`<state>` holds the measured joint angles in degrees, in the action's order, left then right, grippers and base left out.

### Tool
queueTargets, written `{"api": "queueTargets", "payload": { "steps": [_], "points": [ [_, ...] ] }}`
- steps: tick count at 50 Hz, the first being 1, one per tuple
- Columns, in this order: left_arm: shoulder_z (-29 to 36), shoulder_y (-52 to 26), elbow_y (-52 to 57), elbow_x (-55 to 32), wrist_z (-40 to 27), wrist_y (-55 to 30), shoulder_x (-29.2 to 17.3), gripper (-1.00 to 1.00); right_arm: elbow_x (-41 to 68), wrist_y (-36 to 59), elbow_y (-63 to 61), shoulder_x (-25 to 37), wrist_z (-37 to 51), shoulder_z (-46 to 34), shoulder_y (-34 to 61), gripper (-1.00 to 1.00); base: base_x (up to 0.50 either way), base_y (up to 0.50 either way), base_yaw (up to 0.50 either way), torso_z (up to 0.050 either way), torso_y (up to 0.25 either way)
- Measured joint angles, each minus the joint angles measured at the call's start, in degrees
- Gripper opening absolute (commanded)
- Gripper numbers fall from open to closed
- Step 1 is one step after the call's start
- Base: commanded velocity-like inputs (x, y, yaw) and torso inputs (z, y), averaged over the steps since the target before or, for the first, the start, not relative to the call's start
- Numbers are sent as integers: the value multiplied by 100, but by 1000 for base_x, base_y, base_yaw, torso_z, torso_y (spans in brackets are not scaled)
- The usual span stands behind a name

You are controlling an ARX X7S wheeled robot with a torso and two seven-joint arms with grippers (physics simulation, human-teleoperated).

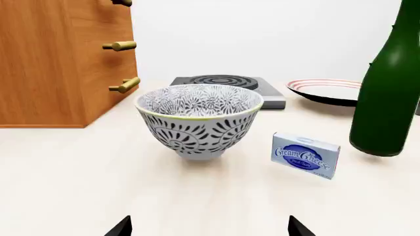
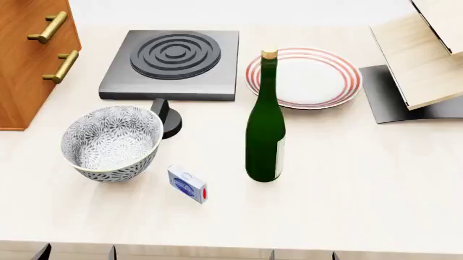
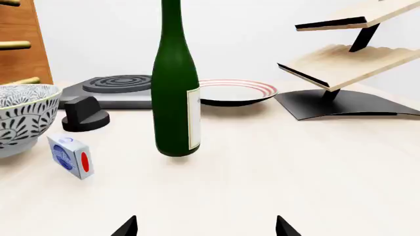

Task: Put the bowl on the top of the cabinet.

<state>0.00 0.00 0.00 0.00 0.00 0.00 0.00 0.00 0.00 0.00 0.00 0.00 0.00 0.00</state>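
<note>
Head view, bowl (image 2: 110,142) btwn cabinet (image 2: 25,65) & bottle (image 2: 265,124), cream cheese box (image 2: 187,184) beside, both fingers released.

A green wine bottle (image 2: 265,130) stood upright on the pale table (image 2: 347,184), a cream cheese box (image 2: 187,184) near its base. Behind lay a dark burner plate (image 2: 173,64) with its knob (image 2: 166,117), a red-ringed white plate (image 2: 313,77) and a plywood rack (image 2: 423,57).

Bright even light, faint soft shadows, sharp render.
</note>
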Motion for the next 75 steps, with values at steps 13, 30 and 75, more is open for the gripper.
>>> {"api": "queueTargets", "payload": {
  "steps": [13, 30, 75],
  "points": [
    [175, -17, -46, -112, -249, -15, -149, 100, 8, -42, 243, 151, 293, -187, 93, 100, 0, 0, 0, 0, 0],
    [347, 46, 1149, -152, -668, -787, -355, 100, 211, 878, -960, 429, 518, -299, 69, 100, 0, 0, 0, 0, 0],
    [730, -408, 3069, -209, -1220, -2439, -693, 100, 483, 2636, -3544, 932, 881, -380, 430, 100, 0, 113, 0, 0, 0]
  ]
}}
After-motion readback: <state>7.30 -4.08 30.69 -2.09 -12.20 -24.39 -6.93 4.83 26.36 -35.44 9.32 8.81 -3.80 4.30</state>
